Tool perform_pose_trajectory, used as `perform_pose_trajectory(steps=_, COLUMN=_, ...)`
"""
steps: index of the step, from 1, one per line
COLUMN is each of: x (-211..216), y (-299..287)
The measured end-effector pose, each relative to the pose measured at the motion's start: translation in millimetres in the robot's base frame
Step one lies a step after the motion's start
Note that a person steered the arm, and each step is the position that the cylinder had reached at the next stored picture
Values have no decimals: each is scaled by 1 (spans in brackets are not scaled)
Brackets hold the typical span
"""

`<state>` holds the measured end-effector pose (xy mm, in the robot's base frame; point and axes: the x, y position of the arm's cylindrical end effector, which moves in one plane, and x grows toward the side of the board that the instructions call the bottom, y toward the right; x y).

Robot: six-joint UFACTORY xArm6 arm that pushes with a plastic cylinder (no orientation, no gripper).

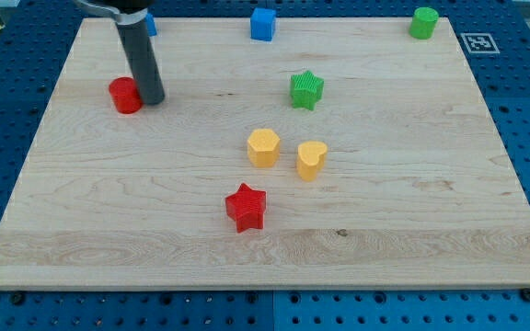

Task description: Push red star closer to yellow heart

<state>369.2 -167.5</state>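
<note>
Red star (246, 207) sits low in the frame's centre, apart from the yellow heart (311, 158) up to its right. My tip (152, 99), a bare rod holding nothing, stands upper left beside a red cylinder (125, 95). The push looks unstarted.

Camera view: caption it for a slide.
My tip beside the red cylinder, far from the red star and yellow heart.
</note>
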Motion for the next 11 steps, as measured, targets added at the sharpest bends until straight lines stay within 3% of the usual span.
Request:
perform_pose_trajectory(steps=2, x=0, y=-34)
perform_pose_trajectory(steps=4, x=0, y=82)
perform_pose_trajectory(steps=7, x=6, y=88)
perform_pose_trajectory(steps=9, x=62, y=75)
perform_pose_trajectory(steps=11, x=151, y=70)
